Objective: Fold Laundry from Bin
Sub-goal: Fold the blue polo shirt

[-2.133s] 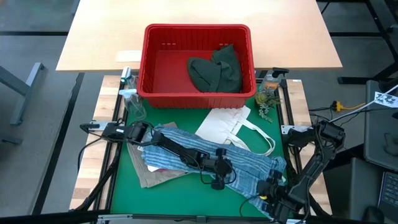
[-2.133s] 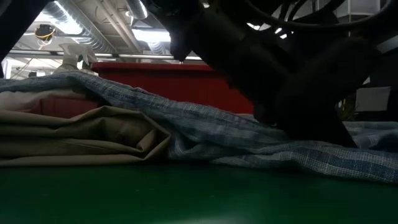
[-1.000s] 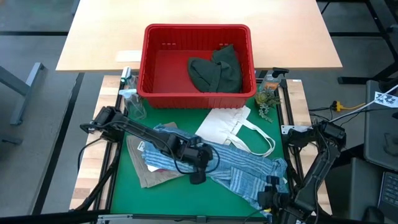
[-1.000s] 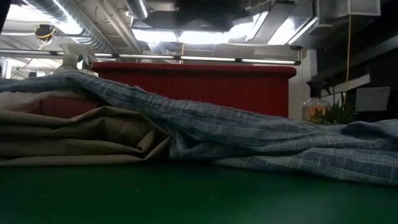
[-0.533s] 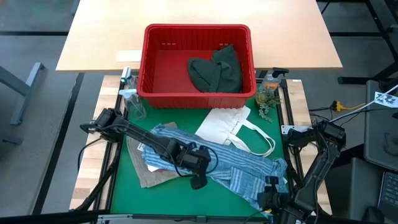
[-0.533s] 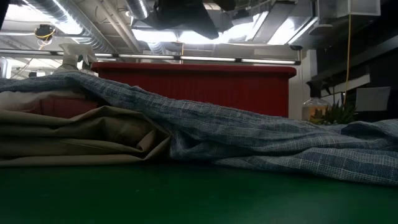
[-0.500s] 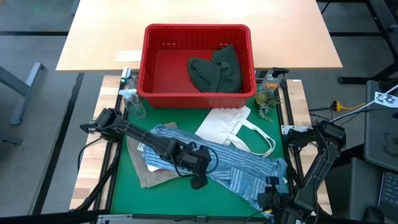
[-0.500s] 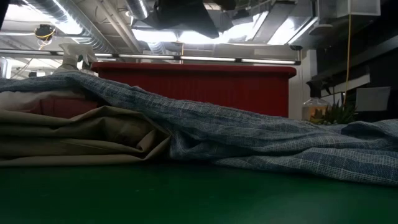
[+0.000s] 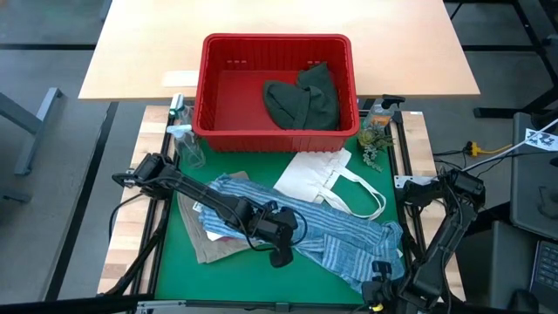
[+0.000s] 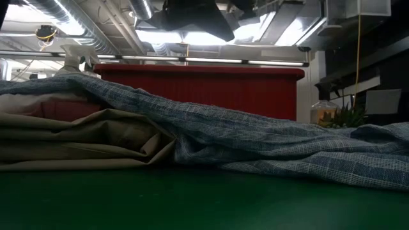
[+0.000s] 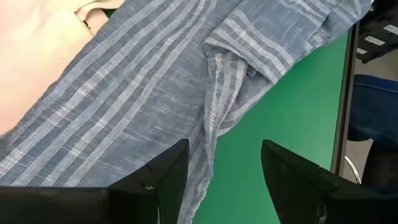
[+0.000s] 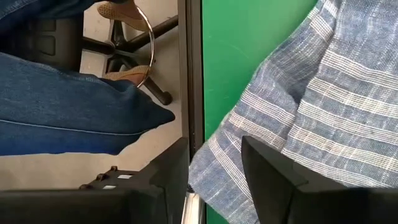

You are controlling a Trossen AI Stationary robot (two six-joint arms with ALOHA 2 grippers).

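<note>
1. The left gripper (image 9: 281,258) hangs with its fingers apart and empty over the near edge of the blue-white striped shirt (image 9: 340,234); bare green mat (image 9: 253,279) lies beside it.
2. The right gripper (image 9: 377,301), fingers parted and empty, is at the shirt's corner on the mat's near edge.
3. The dark green garment (image 9: 303,98) lies in the bin (image 9: 209,83).

The high camera is looking down at a slant on the whole table. The low one is sitting at mat level, facing the bin (image 10: 198,89). Both wrist cameras are hovering close over the striped shirt (image 11: 137,93), which every view shares.
</note>
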